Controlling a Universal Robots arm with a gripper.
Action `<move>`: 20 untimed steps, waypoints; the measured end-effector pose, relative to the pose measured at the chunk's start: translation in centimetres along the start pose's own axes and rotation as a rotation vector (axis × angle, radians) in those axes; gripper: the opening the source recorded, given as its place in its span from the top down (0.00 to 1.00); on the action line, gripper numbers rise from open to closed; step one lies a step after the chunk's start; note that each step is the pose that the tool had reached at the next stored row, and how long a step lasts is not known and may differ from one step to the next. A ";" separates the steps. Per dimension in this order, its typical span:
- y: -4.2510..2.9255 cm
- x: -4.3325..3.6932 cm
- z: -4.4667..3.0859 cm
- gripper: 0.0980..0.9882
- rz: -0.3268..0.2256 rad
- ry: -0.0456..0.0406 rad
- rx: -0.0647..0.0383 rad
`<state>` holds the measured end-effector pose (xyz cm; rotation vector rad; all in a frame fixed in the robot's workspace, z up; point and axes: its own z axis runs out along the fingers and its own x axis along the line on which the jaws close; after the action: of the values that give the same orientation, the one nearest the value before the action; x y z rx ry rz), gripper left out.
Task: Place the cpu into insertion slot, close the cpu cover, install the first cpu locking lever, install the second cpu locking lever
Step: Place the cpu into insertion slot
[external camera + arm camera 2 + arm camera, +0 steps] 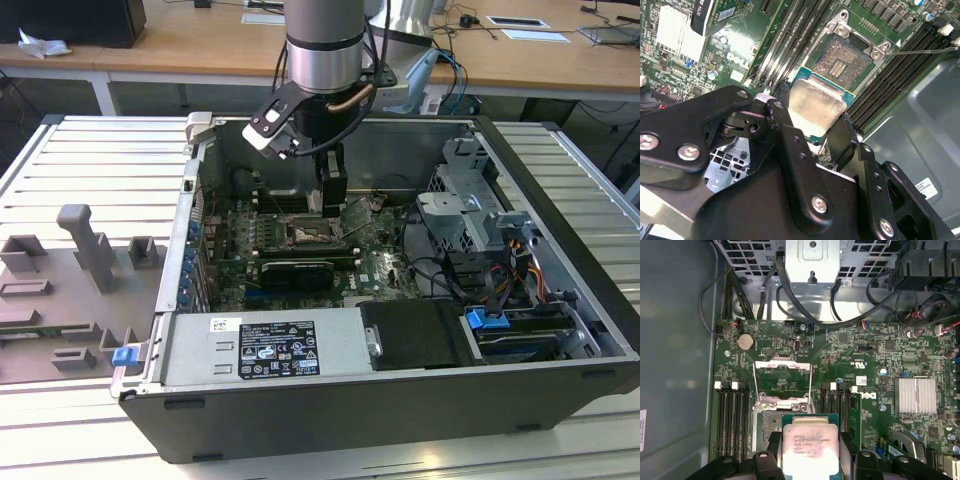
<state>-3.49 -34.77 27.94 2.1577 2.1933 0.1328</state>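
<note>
In both wrist views my gripper (pixel 815 119) (pixel 810 452) is shut on the cpu (pixel 816 106) (pixel 810 444), a pale silvery square chip with a green edge, gripped on two opposite sides. The cpu hangs just above the insertion slot (pixel 842 59) (pixel 766 426), which lies bare with its dark contact field showing, and it covers part of the slot in the first wrist view. The cpu cover (pixel 782 374), a silver frame, is swung open past the slot. Thin lever rods (pixel 756 385) stand released beside it. In the exterior view the gripper (pixel 333 198) hovers over the slot (pixel 304 236).
Black memory slots (pixel 732 415) flank the socket on both sides. A black graphics card (pixel 295 271) lies near it. A drive cage (pixel 470 215) with cables (pixel 440 275), a power supply (pixel 265 348) and the case walls (pixel 190 230) hem in the board.
</note>
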 end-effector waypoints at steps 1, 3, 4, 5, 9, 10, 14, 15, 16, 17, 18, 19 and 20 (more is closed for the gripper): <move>0.00 0.00 0.04 0.50 0.000 0.0000 0.000; -0.02 0.00 0.14 0.50 0.000 -0.0001 0.000; -0.02 0.00 0.17 0.50 0.000 -0.0001 0.000; -0.02 0.00 0.21 0.50 0.000 0.0000 0.000; -0.06 -0.01 0.44 0.50 0.000 -0.0001 0.000; -0.06 -0.01 0.47 0.50 0.000 -0.0001 0.000; -0.13 -0.01 0.70 0.50 0.001 -0.0001 0.000; -0.14 -0.01 0.77 0.50 0.001 -0.0001 0.000; -0.15 -0.01 0.85 0.50 0.001 -0.0001 0.000; -0.15 -0.01 0.91 0.50 0.001 -0.0001 0.000; -0.16 -0.02 0.95 0.50 0.001 -0.0001 0.000; -0.17 -0.02 1.03 0.50 0.001 -0.0001 0.000; -0.18 -0.02 1.09 0.50 0.001 -0.0002 0.000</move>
<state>-3.55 -34.77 26.84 2.1588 2.1922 0.1326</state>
